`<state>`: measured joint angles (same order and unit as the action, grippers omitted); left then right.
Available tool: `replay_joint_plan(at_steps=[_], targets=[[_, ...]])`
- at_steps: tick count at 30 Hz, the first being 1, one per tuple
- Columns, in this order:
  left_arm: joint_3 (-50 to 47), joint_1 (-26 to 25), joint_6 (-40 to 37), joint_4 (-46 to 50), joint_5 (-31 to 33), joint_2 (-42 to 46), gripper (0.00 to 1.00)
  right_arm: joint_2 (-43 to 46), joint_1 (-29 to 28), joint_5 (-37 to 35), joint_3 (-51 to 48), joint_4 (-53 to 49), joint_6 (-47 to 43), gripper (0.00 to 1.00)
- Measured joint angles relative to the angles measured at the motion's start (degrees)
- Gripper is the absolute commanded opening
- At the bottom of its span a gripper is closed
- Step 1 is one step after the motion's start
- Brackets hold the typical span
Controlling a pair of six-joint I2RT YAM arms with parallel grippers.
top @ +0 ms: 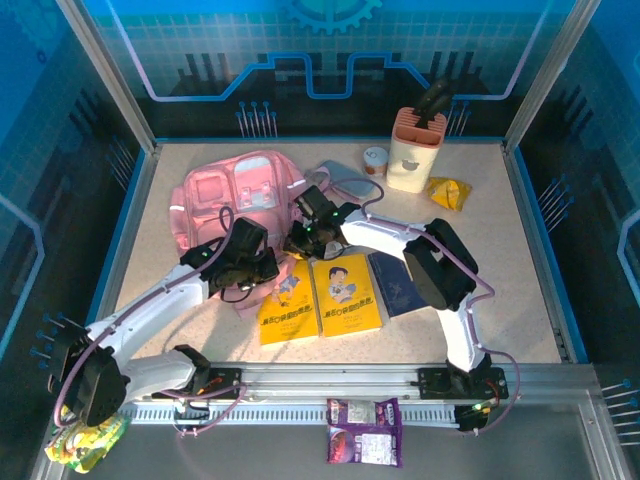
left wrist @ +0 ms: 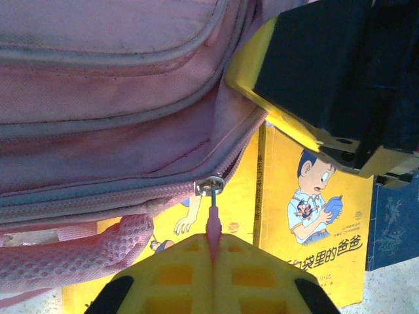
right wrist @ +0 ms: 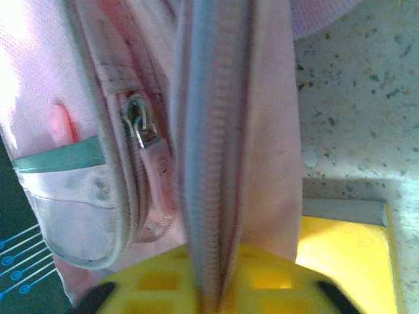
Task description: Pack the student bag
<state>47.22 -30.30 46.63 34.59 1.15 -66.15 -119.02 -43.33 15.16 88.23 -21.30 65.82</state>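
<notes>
Fingers closed on the student bag [top: 235,195]
My left fingers [left wrist: 218,252] pinch its pink zipper pull [left wrist: 213,226]; my right fingers [right wrist: 219,268] clamp its grey zipper band [right wrist: 213,131]. The bag extends directly ahead of both fingertips.

A speckled beige, blue-edged table [top: 515,310] stands brightly lit inside glossy blue walls [top: 200,50] printed with circuit lines and a gear, framed by grey metal posts [top: 105,70].

A yellow book [top: 347,293] lies beside a dark blue book [top: 398,285].
</notes>
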Motion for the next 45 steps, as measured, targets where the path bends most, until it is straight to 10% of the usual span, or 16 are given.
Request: replay_joint_plan(at_steps=[29,37,45], targets=[[0.20,7.26,-3.63,15.85,6.80,6.56,0.00,1.03,6.05,0.31,4.22,-5.95,-7.04,0.01],[0.17,4.17,-1.51,8.41,3.15,5.05,0.00,1.05,6.25,1.77,7.82,-8.20,-12.63,0.66],[0.44,2.69,-1.49,5.33,1.90,2.60,0.00,9.29,3.10,1.77,-1.81,-11.74,-13.40,0.83]])
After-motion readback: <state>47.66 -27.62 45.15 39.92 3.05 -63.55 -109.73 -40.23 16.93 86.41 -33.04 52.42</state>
